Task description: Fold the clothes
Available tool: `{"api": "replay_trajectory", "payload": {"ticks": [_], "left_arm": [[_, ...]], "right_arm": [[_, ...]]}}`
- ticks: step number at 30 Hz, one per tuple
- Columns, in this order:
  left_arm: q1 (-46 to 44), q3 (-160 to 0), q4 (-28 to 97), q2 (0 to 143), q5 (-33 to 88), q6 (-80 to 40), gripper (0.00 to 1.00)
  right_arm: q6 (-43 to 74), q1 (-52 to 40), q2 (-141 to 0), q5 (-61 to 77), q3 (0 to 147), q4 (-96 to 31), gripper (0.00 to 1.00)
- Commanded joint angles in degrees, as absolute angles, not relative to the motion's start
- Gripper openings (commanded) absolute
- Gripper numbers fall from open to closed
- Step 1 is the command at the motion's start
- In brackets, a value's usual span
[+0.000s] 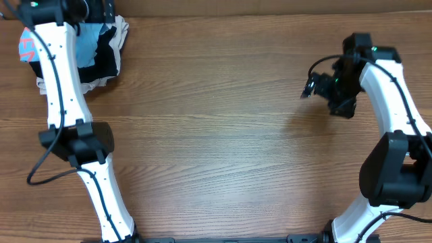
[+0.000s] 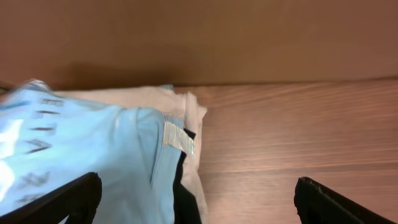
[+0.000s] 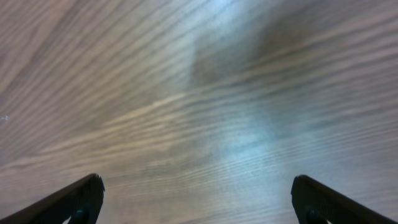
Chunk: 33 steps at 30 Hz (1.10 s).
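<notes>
Overhead shows one sky-blue T-shirt (image 1: 88, 42) piled with one black garment (image 1: 108, 61).

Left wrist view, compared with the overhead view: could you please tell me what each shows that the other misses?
Left wrist only: a small white tag in the pile, and the left claw's spread tips. Overhead only: the right claw above bare table, far from the pile. Both: the blue shirt heaped with beige cloth and black cloth.
</notes>
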<state>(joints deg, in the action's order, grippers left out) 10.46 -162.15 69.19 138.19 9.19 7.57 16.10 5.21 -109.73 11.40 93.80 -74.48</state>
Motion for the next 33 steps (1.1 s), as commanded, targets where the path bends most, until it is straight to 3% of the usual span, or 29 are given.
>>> {"api": "replay_trajectory", "payload": {"ticks": [1,6,11,25,33], "left_arm": [[9.1,-166.5,72.9,132.8,12.0,4.5,1.0],[7.6,-166.3,76.3,133.0,12.3,3.8,1.0],[7.6,-166.2,76.5,133.0,12.0,3.8,1.0],[7.7,-166.2,76.5,133.0,11.9,3.8,1.0],[7.8,-166.2,76.5,133.0,11.9,3.8,1.0]], "right_arm": [[13.0,5.1,-105.0,6.9,105.8,-78.9,1.0],[13.0,4.9,-100.0,2.6,125.1,-90.0,1.0],[13.2,4.9,-94.2,3.7,134.0,-95.5,1.0],[13.2,4.9,-85.8,5.6,134.6,-97.0,1.0],[13.2,4.6,-86.4,2.2,130.9,-86.4,1.0]]}}
